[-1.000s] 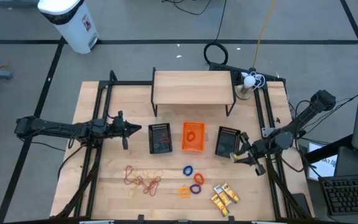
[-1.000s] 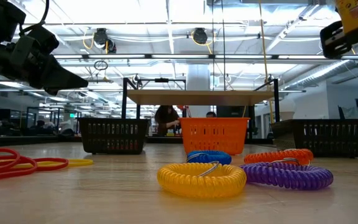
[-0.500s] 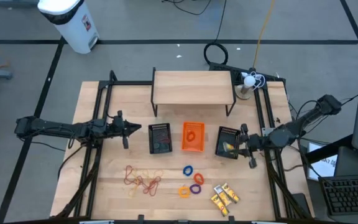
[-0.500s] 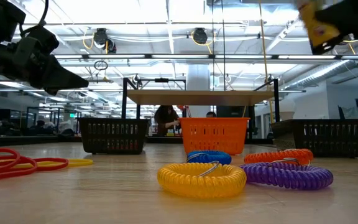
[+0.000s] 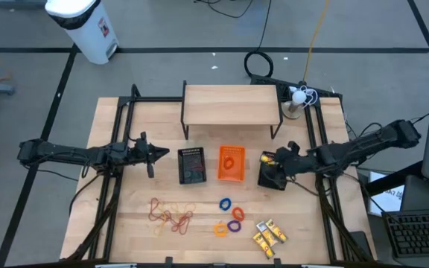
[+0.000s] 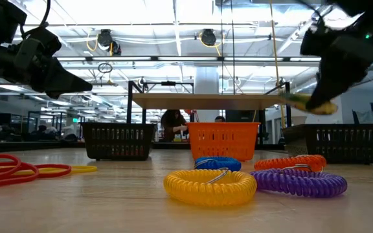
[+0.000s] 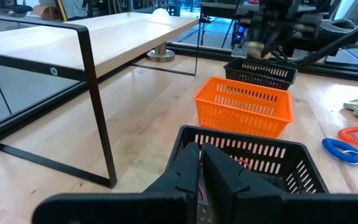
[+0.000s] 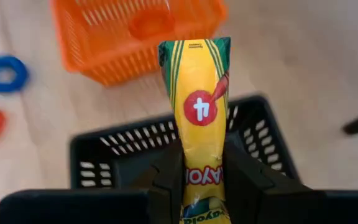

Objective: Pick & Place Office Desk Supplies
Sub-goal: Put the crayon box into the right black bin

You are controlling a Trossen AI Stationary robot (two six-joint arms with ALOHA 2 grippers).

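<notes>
One crayon pack over the right black mesh tray
My right gripper, clamped on it, has swung in from the table's edge; left gripper, fingers together, stays beside the left tray

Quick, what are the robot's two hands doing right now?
Left gripper: closed, holding nothing, near the left black tray.
Right gripper: closed on a yellow crayon pack, above the right black tray.

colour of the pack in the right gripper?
Yellow with green stripes and a red circle, on the crayon pack held by the right gripper. Right wrist view shows it best.
</notes>
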